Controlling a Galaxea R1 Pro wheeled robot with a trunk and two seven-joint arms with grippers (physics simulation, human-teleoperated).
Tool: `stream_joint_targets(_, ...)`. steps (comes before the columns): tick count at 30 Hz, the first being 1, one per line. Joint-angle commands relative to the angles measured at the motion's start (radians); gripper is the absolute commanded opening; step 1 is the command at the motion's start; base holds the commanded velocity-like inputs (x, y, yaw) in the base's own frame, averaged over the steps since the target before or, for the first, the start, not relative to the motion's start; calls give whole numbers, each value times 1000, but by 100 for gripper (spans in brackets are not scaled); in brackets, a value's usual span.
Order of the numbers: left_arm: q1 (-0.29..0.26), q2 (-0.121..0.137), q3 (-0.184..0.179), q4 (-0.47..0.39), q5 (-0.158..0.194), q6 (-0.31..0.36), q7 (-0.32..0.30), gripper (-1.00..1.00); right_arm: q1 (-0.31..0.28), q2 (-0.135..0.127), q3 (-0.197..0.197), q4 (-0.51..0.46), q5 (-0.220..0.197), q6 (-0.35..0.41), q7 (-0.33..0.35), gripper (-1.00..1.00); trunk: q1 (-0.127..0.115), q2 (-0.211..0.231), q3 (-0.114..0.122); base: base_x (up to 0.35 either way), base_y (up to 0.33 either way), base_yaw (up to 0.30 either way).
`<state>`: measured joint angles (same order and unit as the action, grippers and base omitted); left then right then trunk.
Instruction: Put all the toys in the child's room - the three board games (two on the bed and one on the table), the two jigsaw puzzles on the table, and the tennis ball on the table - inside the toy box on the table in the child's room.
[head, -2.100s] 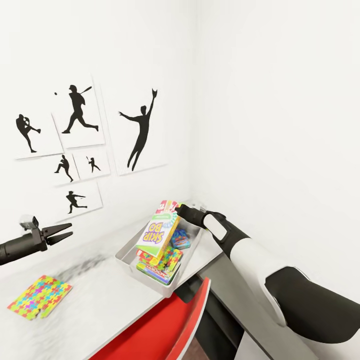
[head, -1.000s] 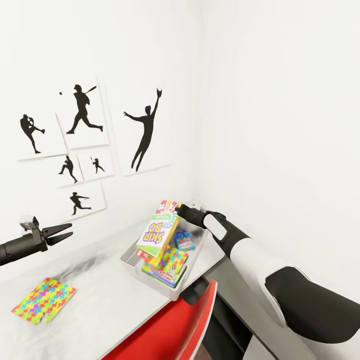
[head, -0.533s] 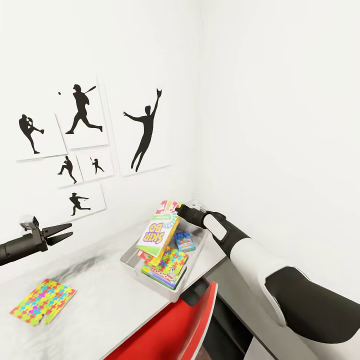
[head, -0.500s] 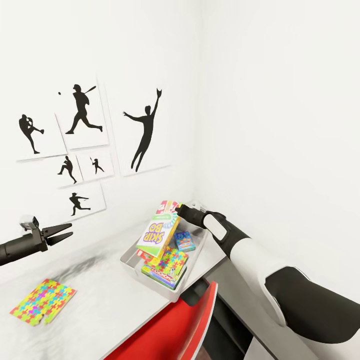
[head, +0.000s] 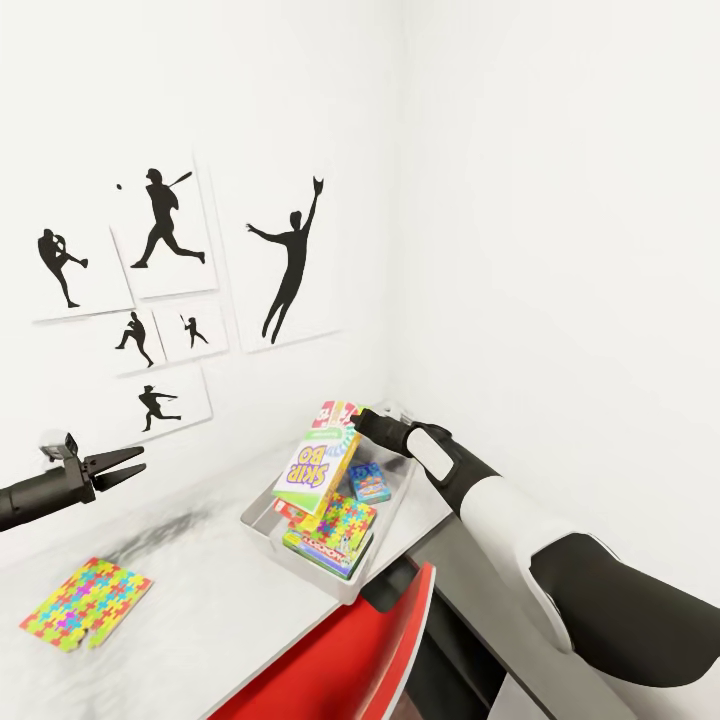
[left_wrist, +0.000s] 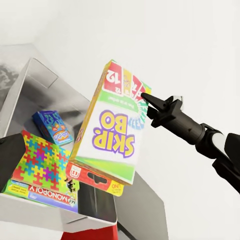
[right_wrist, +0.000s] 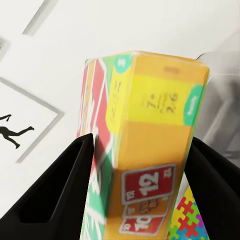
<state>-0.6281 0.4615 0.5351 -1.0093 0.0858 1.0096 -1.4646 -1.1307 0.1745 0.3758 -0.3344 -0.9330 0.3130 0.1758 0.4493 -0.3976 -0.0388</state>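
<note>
My right gripper (head: 353, 419) is shut on the top edge of a Skip-Bo game box (head: 316, 464). The box hangs tilted over the grey toy box (head: 258, 518) at the table's far corner. Inside the toy box lie a colourful jigsaw puzzle (head: 346, 519), a Monopoly box (head: 318, 551) and a small blue box (head: 370, 482). A second jigsaw puzzle (head: 85, 603) lies flat on the table at the near left. My left gripper (head: 126, 466) hovers open above the table, left of the toy box. The left wrist view has the Skip-Bo box (left_wrist: 107, 145) pinched by the right gripper (left_wrist: 145, 98).
A red chair (head: 350, 655) stands against the table's front edge, just below the toy box. White walls meet in a corner behind the toy box; the left one carries several black baseball silhouettes (head: 160, 225). The white tabletop (head: 200, 590) stretches between the loose puzzle and the toy box.
The head view shifted slightly leftward at first, then settled. Both arms and the Skip-Bo box have held still over the last second.
</note>
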Motion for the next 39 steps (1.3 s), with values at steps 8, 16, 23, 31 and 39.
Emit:
stream_joint_targets(8, -1, 0, 0, 0, 0, 11, -3, 100, -1, 0, 1, 0, -1, 7, -2, -100, 1, -2, -11, 0, 0, 0)
stream_joint_targets(16, -1, 1, 0, 0, 0, 11, -2, 100, -2, 0, 0, 0, -1, 9, -4, -100, 1, -2, -24, 0, 0, 0)
stream_joint_targets(23, -1, 1, 1, 0, 0, 11, -2, 100, -2, 0, 0, 0, -1, 11, -5, -100, 1, -2, -35, 0, 0, 0)
stream_joint_targets(31, -1, 2, 1, 0, 0, 10, -2, 100, -2, 0, 0, 0, -1, 11, -6, -100, 1, -2, -48, 0, 0, 0)
stream_joint_targets(39, -1, 2, 2, 0, 0, 10, -3, 100, -2, 0, 0, 0, -1, 11, -6, -100, 1, -2, -62, 0, 0, 0)
